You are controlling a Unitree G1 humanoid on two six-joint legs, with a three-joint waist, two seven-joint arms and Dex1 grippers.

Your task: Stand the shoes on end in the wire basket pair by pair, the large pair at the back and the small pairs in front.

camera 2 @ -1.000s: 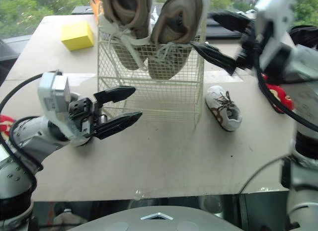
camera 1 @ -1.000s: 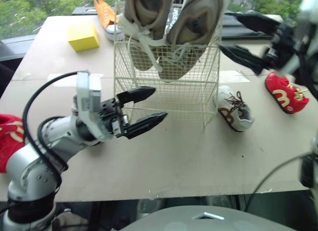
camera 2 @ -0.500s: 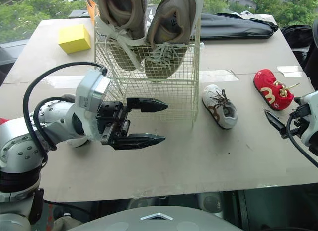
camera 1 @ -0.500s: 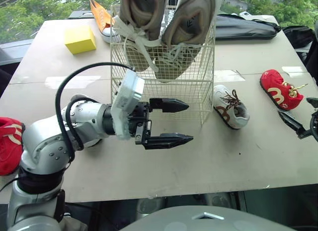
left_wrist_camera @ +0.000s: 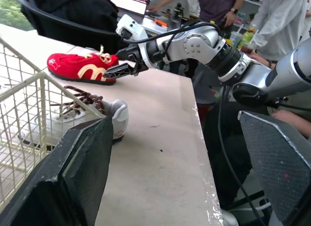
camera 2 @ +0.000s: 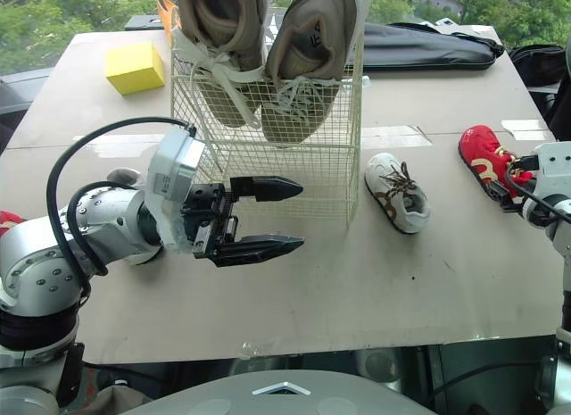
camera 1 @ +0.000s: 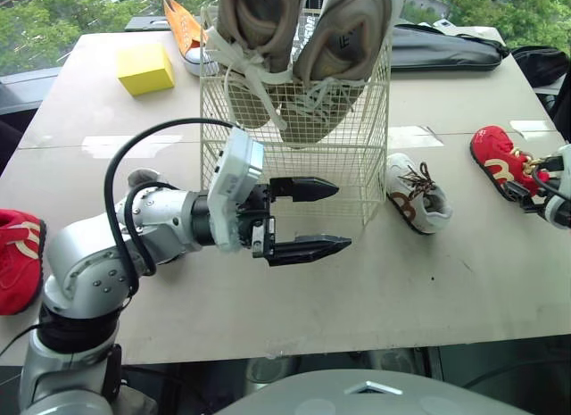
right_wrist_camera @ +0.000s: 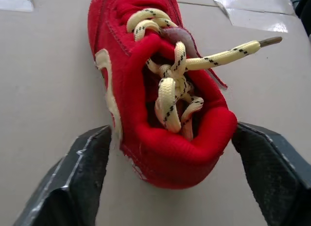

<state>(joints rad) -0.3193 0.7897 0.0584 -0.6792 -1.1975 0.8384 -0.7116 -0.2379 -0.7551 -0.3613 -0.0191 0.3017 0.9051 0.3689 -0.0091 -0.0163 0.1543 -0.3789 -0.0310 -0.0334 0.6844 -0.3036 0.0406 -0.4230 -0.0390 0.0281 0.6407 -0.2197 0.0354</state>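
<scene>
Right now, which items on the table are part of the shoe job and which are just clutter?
Job: wire basket, large beige pair, white shoe, right red shoe, left red shoe, orange shoe.
Clutter: yellow block, black bag.

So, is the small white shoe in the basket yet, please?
Out: the white shoe lies on the table beside the wire basket.

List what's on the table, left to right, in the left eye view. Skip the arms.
red shoe at the left edge → yellow block → wire basket → white shoe → red shoe with yellow laces. The orange shoe at the back is left out because it overlaps both the block and the basket.
</scene>
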